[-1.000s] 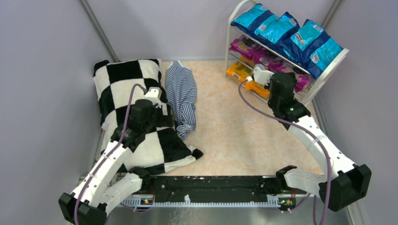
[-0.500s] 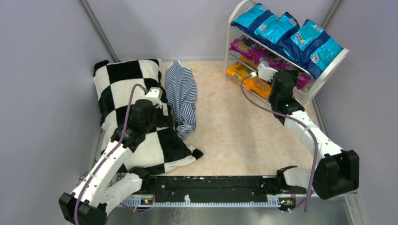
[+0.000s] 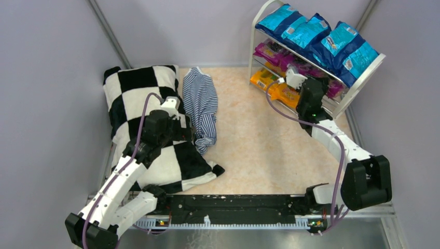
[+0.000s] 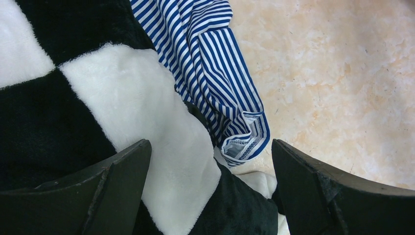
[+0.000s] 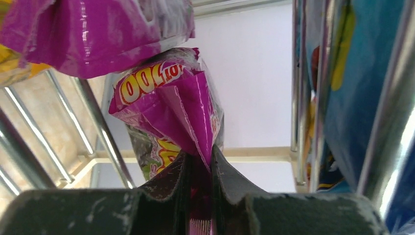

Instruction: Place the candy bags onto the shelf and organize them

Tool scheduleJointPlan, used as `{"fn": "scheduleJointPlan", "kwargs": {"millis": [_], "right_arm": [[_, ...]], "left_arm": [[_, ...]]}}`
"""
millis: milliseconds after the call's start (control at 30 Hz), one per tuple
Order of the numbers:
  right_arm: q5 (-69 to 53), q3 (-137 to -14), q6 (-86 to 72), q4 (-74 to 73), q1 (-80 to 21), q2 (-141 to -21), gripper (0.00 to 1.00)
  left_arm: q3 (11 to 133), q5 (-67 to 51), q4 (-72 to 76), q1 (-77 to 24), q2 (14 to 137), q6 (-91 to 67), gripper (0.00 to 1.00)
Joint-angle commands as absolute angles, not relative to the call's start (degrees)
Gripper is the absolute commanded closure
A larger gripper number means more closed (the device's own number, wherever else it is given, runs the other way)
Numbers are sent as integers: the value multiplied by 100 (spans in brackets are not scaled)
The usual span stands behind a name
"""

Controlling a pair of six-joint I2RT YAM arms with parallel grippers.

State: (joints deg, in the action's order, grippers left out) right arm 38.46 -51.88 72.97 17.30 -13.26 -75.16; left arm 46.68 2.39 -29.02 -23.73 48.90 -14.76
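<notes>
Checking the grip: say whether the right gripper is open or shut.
Shut: the right gripper clamps the edge of the purple candy bag.

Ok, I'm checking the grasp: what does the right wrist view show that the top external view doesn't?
Only the right wrist: the right gripper shut on a purple bag by its edge. Only the top: the left gripper over the checkered pillow, and the striped cloth. Both: the shelf rods and blue bags.
</notes>
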Motion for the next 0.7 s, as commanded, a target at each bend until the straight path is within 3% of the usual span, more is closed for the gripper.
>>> {"fn": "scheduleJointPlan", "kwargs": {"millis": [0, 33, 100, 167, 200, 233, 333, 433, 567, 667], "right_arm": [[3651, -5124, 6617, 2046, -1278, -7183, 100], [3641, -5090, 6441, 1872, -1280, -7117, 100], [3590, -5076, 6005, 1438, -1318, -6994, 84], [3588, -5076, 5575, 975, -1456, -6880, 39], [3759, -5072, 5449, 822, -1606, -6817, 22], [4014, -5094, 5377, 644, -1803, -6733, 13], [4694, -5267, 5145, -67, -2601, -6212, 7], [4607, -5832, 3966, -1712, -3342, -5655, 6], [2805, -6515, 1961, -3474, -3894, -4966, 1], [1601, -6590, 311, -3354, -3929, -4285, 1]], "left_arm": [[4646, 206, -2608, -2364, 4907, -1354, 2], [4647, 195, -2610, -2364, 4909, -1358, 2], [4644, 189, -2610, -2364, 4926, -1354, 2], [4645, 199, -2610, -2364, 4948, -1354, 2], [4648, 223, -2618, -2364, 4957, -1354, 1], [4647, 240, -2618, -2358, 4964, -1356, 2], [4655, 301, -2634, -2362, 5010, -1362, 2], [4682, 341, -2656, -2355, 5098, -1367, 2], [4827, 278, -2759, -2355, 5186, -1450, 1], [5095, 160, -2869, -2351, 5178, -1551, 2]]}}
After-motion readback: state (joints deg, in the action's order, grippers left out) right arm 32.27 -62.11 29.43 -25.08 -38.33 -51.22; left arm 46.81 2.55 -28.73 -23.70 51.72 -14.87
